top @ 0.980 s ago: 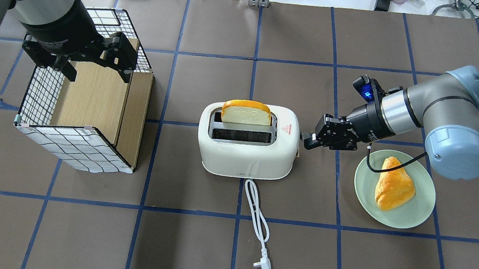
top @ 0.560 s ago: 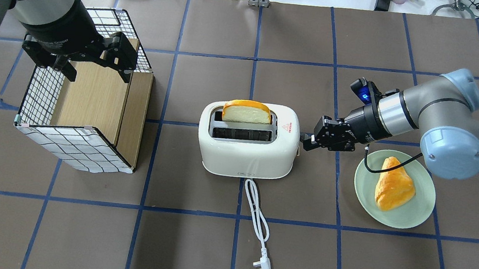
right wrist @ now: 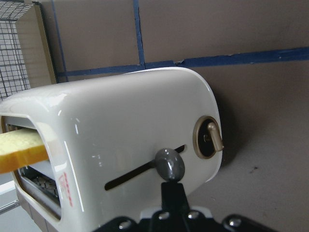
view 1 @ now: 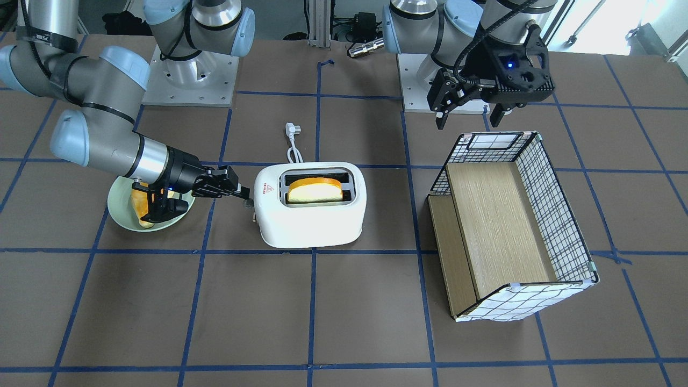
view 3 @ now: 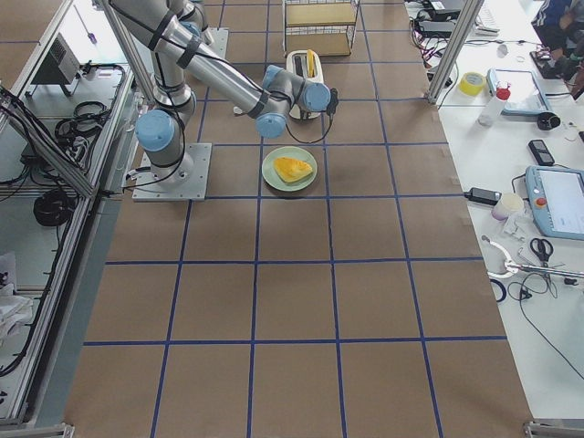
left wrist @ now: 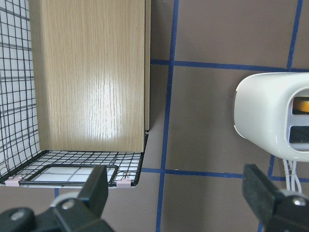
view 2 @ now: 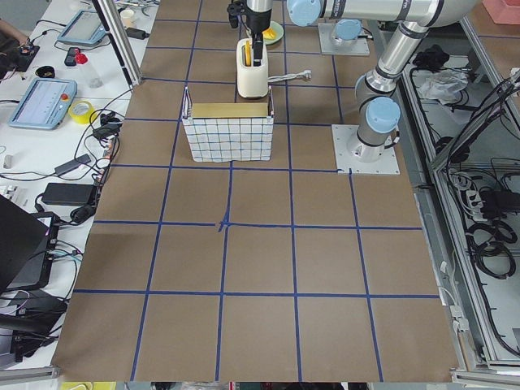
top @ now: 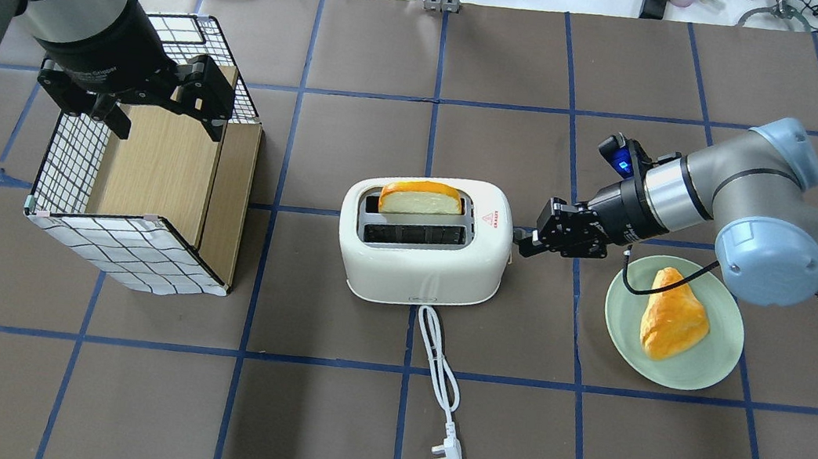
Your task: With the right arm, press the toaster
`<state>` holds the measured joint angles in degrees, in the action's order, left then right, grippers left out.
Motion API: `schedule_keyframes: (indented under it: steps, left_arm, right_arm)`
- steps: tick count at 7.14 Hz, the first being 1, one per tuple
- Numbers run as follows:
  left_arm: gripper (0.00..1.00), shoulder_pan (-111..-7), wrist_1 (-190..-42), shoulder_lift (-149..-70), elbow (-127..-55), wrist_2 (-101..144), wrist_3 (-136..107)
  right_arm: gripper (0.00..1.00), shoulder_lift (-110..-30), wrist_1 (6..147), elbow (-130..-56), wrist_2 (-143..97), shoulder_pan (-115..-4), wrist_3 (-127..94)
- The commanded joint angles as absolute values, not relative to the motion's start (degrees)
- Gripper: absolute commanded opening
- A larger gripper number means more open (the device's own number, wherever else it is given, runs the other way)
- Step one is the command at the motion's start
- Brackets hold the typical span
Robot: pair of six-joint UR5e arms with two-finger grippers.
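Note:
The white toaster (top: 426, 251) stands mid-table with a bread slice (top: 421, 198) poking out of its far slot. My right gripper (top: 521, 244) is shut, and its tip rests on the grey lever knob (right wrist: 169, 164) on the toaster's end, as the right wrist view shows. In the front-facing view the right gripper (view 1: 244, 196) touches the toaster (view 1: 312, 220) at that end. My left gripper (top: 163, 120) is open and empty above the wire basket (top: 137, 257). It also shows open in the front-facing view (view 1: 467, 117).
A green plate (top: 719, 361) with a yellow pastry (top: 674, 316) sits under my right forearm. The toaster's white cord and plug (top: 448, 453) trail toward the near edge. The wire basket with wooden shelves lies at the left. A small brass dial (right wrist: 212, 137) sits beside the lever slot.
The bread slice has sunk lower into the toaster slot. My right gripper has stayed against the toaster's end and its arm has shifted slightly. The left arm has not moved.

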<state>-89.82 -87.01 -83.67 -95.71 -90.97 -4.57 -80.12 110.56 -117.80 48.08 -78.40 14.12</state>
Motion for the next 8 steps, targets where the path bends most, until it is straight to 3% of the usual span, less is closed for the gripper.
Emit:
schedule_keyframes:
  steps: [1,4,6,7,8]
  left_arm:
    - [1.00,-89.8,-87.0,-83.7,-95.7,-91.1,-4.6]
    - [1.00,-89.8,-87.0,-83.7,-95.7,-91.0,-4.6]
    - [1.00,-89.8,-87.0,-83.7,-95.7,-91.1,-4.6]
    - [1.00,-89.8,-87.0,-83.7,-95.7,-91.0,-4.6]
    - [1.00,-89.8,-87.0,-83.7,-95.7,-91.0,-4.6]
  right_arm:
    - [0.00,-84.8,110.3,-115.9,50.3,-78.8,6.1]
    - [0.00,-90.9,105.2,-109.8,63.2,-80.6,4.8]
    - [0.00,-92.5,91.0,-96.8,72.0,-82.7,2.4]
    - [0.06,-92.2,85.3,-89.8,79.8,-83.9,2.4]
    - [0.23,-92.2,81.1,-85.6,86.1,-84.5,2.4]
